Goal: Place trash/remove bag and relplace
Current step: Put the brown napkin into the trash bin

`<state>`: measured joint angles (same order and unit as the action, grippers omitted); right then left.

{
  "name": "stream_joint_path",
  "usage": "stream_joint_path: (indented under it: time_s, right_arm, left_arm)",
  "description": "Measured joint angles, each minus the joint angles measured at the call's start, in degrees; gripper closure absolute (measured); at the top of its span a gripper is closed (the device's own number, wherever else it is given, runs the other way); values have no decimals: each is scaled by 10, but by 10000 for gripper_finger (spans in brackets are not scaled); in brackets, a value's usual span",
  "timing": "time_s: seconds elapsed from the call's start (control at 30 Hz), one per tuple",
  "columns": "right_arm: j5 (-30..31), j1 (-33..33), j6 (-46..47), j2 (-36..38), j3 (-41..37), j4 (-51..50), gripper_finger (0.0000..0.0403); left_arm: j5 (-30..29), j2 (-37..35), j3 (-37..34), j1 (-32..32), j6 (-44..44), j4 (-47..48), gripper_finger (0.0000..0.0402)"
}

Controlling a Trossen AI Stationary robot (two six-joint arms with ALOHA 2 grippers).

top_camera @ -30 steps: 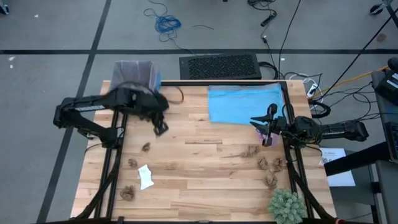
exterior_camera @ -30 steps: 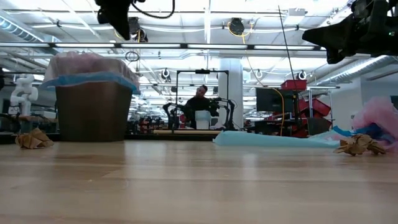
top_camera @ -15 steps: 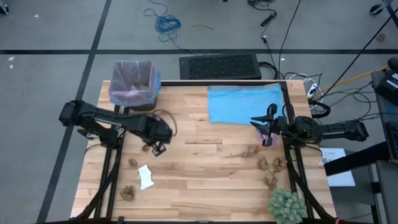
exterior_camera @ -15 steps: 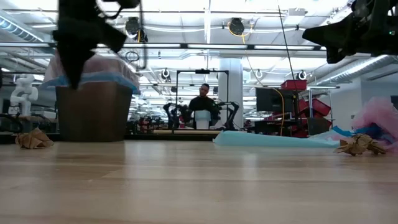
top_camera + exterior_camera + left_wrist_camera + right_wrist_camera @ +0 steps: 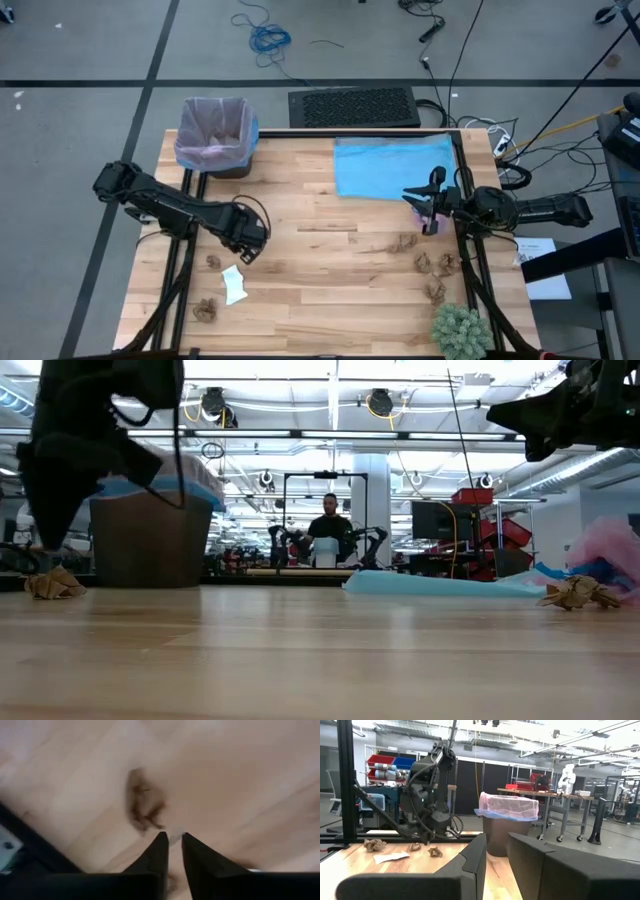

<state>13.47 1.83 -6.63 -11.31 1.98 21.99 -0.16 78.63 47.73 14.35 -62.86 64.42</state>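
Over at the back left corner of the pale wooden slatted desk (image 5: 330,280) stands the brown bin (image 5: 213,135), lined with the thin, crinkly lavender-pink plastic bag (image 5: 205,152), whose rim is folded over the bin's top edge. In front of it, the left hand (image 5: 244,250) is down low over the desk's left half, and the wrist view shows its dark fingers (image 5: 159,851) set narrowly apart, a slim gap between them, holding nothing, with a small crumpled brown paper wad (image 5: 143,805) lying on the wood just beyond the tips. More trash lies nearby: a brown wad (image 5: 213,262) just to the hand's left, a white paper scrap (image 5: 234,284) in front of it and another brown wad (image 5: 205,309) near the front left edge. Moving to the right, a flat light blue plastic bag (image 5: 392,165) lies spread out at the back of the desk, and a loose cluster of brown wads (image 5: 432,264) lies toward the front right. A green spiky plant (image 5: 460,330) sits at the front right corner. The right hand (image 5: 429,214) hangs at the desk's right edge, near the blue bag, its fingers (image 5: 475,860) only narrowly parted and empty.
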Motion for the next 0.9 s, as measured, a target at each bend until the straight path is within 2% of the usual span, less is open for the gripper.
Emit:
stream_joint_path:
  time_s: [0.17,0.3,0.47,0.6,0.73,0.9]
  right_arm:
    - [0,0,0,0,0,1,332]
    - [0,0,0,0,0,0,332]
    - [0,0,0,0,0,0,332]
    - [0,0,0,0,0,0,332]
    - [0,0,0,0,0,0,332]
    - [0,0,0,0,0,1,332]
  left_arm:
    - [-16,0,-40,-1,-29,7,293]
    - [-17,0,-64,-1,-28,-36,261]
    - [-41,0,-89,-1,-24,-105,251]
    - [-61,0,-99,-1,-24,-118,286]
    - [-65,0,-86,-1,-1,-119,378]
    - [-89,0,-24,-1,46,-101,399]
